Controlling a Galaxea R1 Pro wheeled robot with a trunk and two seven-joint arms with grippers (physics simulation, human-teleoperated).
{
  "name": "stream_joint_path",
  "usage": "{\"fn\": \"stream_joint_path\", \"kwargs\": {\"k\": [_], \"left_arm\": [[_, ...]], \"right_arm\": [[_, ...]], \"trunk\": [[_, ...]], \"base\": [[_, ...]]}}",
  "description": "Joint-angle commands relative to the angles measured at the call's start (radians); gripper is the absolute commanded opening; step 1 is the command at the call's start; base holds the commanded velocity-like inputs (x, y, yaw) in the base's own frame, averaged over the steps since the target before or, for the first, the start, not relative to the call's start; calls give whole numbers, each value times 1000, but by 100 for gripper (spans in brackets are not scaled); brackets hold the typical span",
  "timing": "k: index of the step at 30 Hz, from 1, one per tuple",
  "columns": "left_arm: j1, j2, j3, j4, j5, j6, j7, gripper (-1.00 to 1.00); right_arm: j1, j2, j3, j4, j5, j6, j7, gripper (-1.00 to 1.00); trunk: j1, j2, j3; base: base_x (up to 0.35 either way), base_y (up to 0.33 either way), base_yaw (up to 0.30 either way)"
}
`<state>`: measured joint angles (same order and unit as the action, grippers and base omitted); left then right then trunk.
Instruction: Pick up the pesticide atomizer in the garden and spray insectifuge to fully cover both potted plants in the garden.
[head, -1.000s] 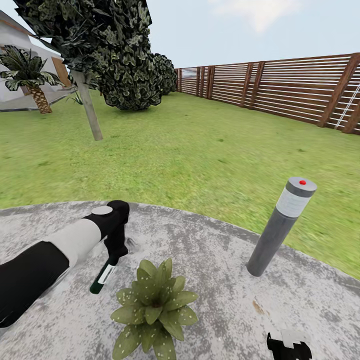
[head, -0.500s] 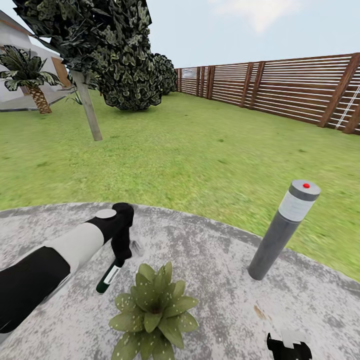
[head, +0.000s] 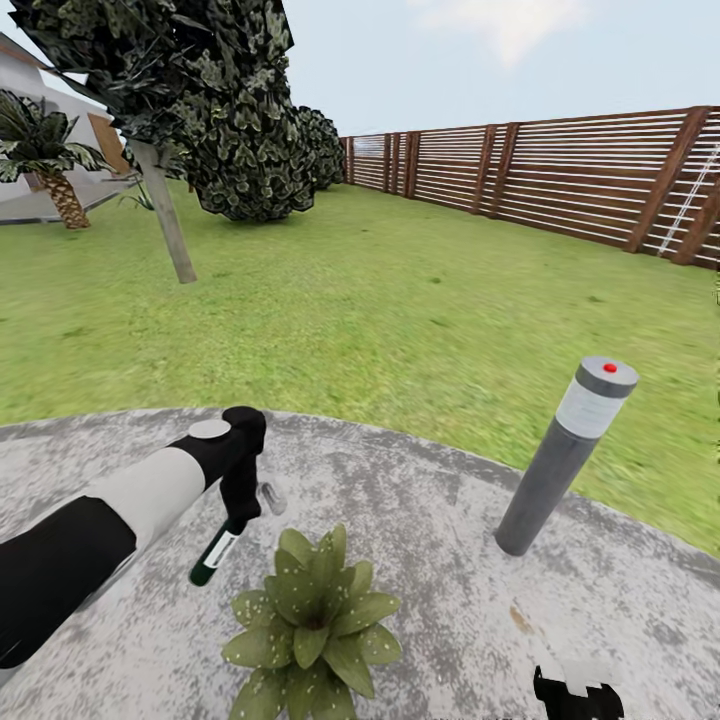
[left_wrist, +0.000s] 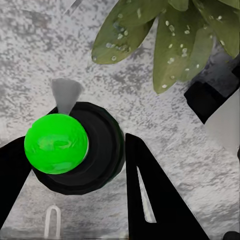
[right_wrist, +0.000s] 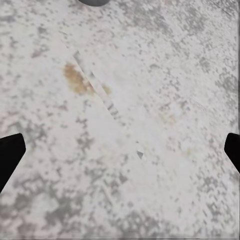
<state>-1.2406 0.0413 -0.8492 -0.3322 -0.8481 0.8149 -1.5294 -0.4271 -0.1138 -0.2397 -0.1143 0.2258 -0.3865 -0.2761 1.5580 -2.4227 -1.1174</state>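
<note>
My left gripper (head: 232, 518) is shut on the pesticide atomizer (head: 213, 556), a slim dark-green bottle with a white label that hangs tilted just above the grey paving. In the left wrist view the bottle's bright green round end (left_wrist: 56, 143) sits between the black fingers (left_wrist: 150, 195). One potted plant (head: 310, 625), a low rosette of speckled green leaves, stands just right of and nearer than the bottle; its leaves (left_wrist: 170, 35) also show in the left wrist view. My right gripper (head: 578, 695) hangs open over bare paving (right_wrist: 120, 125) at the view's lower edge.
A tall grey bollard lamp (head: 562, 458) with a red dot stands on the paving's right side. Lawn (head: 380, 300) spreads beyond, up to a brown slat fence (head: 560, 175). A tree trunk (head: 165, 215), dark bushes and a palm (head: 45, 160) stand far left.
My left gripper with the atomizer has shifted a little to the right, closer to the plant. The head view has drifted slightly. The right gripper has stayed put.
</note>
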Motion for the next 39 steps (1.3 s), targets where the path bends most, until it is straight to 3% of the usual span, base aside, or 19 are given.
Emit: {"fn": "stream_joint_path", "kwargs": {"k": [1,4,6,10,16,25,33,36,39], "left_arm": [[1,3,-1,1,-10,10,-7,-100],[4,15,-3,8,-10,10,8,-100],[38,34,-2,9,-11,10,21,-100],[71,42,3,8,-10,9,59,-100],[75,35,7,-6,-5,9,82,-100],[52,25,4,-10,-4,17,209,-100],[53,18,8,-20,-3,20,247,-100],[56,-2,43,-70,-1,21,282,-100],[56,0,84,-82,-2,21,289,-100]], "right_arm": [[-1,0,-7,1,10,-3,-3,100],[-1,0,-7,2,10,-3,-3,100],[-1,0,-7,2,10,-3,-3,100],[-1,0,-7,2,10,-4,-3,100],[-1,0,-7,2,10,-3,-3,100],[-1,0,-7,2,10,-3,-3,100],[-1,0,-7,2,10,-3,-3,100],[-1,0,-7,2,10,-3,-3,100],[-1,0,-7,2,10,-3,-3,100]], "trunk": [[0,0,-1],[0,0,-1],[0,0,-1],[0,0,-1],[0,0,-1],[0,0,-1],[0,0,-1],[0,0,-1],[0,0,-1]], "base": [[0,41,-73],[0,14,-25],[0,2,-4],[0,0,0],[0,0,0],[0,0,0],[0,0,0],[0,0,0],[0,0,0]]}}
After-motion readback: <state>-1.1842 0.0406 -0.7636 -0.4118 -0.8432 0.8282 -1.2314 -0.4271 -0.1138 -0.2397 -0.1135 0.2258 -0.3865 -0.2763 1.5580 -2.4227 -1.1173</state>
